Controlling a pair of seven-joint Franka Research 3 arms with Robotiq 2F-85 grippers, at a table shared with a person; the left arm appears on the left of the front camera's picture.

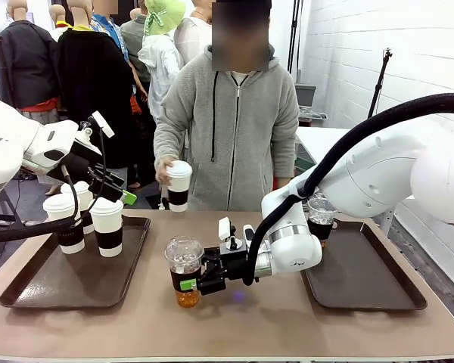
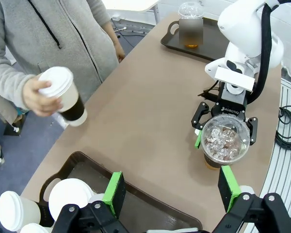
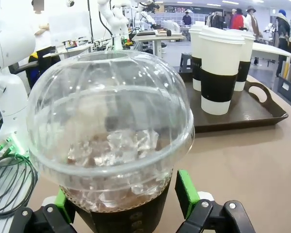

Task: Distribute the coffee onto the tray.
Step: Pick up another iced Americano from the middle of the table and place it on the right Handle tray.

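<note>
Meanwhile the right gripper's fingers (image 1: 199, 281) stand spread around the iced cup (image 1: 185, 266), three white cups (image 1: 106, 225) crowding the left tray (image 1: 30, 287).

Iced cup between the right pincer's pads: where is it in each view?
Front: iced cup on the table, bottom centre.
Left wrist: right of centre, seen from above.
Right wrist: close up, centre.
Shared landmark: tray with white cups.

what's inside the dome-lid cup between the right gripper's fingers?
Ice cubes on top and amber drink at the base of the clear cup, which stands on the table between the right gripper's open jaws. A dark sleeve hides its middle.
</note>
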